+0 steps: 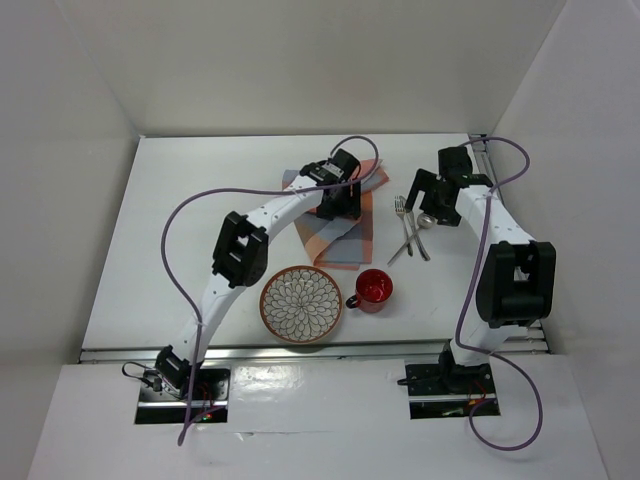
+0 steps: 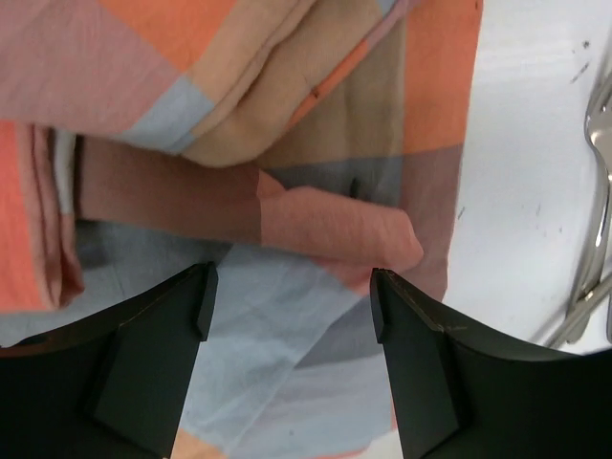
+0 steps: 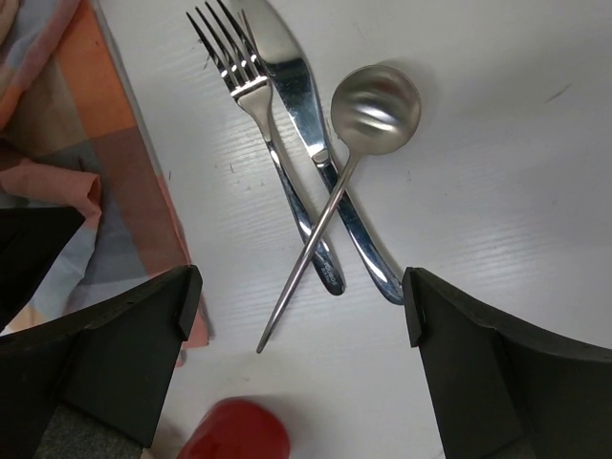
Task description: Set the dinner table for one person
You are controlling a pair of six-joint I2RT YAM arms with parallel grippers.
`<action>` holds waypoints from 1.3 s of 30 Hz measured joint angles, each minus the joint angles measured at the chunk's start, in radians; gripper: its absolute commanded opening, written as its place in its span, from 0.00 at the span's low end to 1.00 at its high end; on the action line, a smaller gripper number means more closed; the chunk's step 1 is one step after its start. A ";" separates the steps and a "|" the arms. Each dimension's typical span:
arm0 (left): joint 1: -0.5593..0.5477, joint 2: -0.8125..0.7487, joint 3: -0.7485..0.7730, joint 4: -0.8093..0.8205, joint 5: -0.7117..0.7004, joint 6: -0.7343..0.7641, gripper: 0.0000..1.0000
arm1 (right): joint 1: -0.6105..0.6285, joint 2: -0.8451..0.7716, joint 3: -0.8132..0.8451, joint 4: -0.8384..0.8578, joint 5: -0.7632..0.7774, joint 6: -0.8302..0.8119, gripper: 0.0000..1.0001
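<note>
I see L gripper (image 2: 292, 301) open, empty over rumpled checked placemat (image 2: 316, 153) nr far edge of dinner table (image 1: 430, 300), R gripper (image 3: 301, 298) open, empty over fork (image 3: 251, 91), knife (image 3: 296, 86), spoon (image 3: 375, 107).

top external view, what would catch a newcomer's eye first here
The rumpled orange-and-blue checked placemat at the far middle of the white dinner table stands out first, the open left gripper poised just above its folds. Nearer the arm bases sit a flower-patterned plate and a red mug side by side, and right of the placemat a fork, knife and spoon lie crossed below the open right gripper.
</note>
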 measured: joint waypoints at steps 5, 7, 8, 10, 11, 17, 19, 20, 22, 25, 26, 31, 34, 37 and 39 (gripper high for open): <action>0.000 0.023 0.018 0.012 -0.010 -0.028 0.81 | 0.000 0.000 0.004 0.000 -0.018 -0.003 1.00; 0.000 0.023 0.018 0.021 -0.013 -0.047 0.79 | 0.000 0.000 0.005 0.002 -0.053 -0.016 1.00; 0.000 0.023 0.018 0.025 -0.014 -0.052 0.78 | 0.000 0.000 0.005 0.004 -0.075 -0.022 1.00; 0.001 0.024 0.018 0.031 -0.015 -0.069 0.76 | 0.000 0.000 0.005 0.011 -0.117 -0.035 1.00; 0.003 0.024 0.018 0.033 -0.015 -0.076 0.76 | 0.000 0.000 0.005 0.014 -0.135 -0.039 1.00; 0.007 0.023 0.014 0.052 -0.015 -0.113 0.77 | 0.000 0.001 0.005 0.025 -0.180 -0.052 1.00; 0.007 0.016 -0.018 0.080 -0.015 -0.133 0.77 | 0.000 0.001 0.005 0.027 -0.196 -0.061 0.96; 0.007 0.011 -0.034 0.085 -0.015 -0.142 0.77 | 0.000 0.001 0.005 0.030 -0.215 -0.069 0.94; 0.010 0.010 -0.045 0.086 -0.014 -0.155 0.77 | 0.005 0.004 0.007 0.040 -0.249 -0.086 0.91; 0.015 -0.025 -0.084 0.097 -0.012 -0.155 0.77 | 0.042 0.034 0.037 0.056 -0.278 -0.127 0.80; 0.017 -0.050 -0.113 0.098 -0.011 -0.155 0.75 | 0.061 0.054 0.054 0.060 -0.285 -0.141 0.76; 0.051 -0.202 -0.196 0.085 -0.009 -0.153 0.71 | 0.162 0.189 0.144 0.113 -0.309 -0.206 0.69; 0.102 -0.288 -0.201 0.076 -0.010 -0.151 0.71 | 0.203 0.281 0.193 0.131 -0.315 -0.239 0.71; 0.178 -0.402 -0.261 0.064 -0.018 -0.149 0.71 | 0.238 0.364 0.241 0.145 -0.304 -0.275 0.75; 0.229 -0.476 -0.321 0.060 -0.024 -0.143 0.71 | 0.260 0.418 0.283 0.145 -0.285 -0.295 0.75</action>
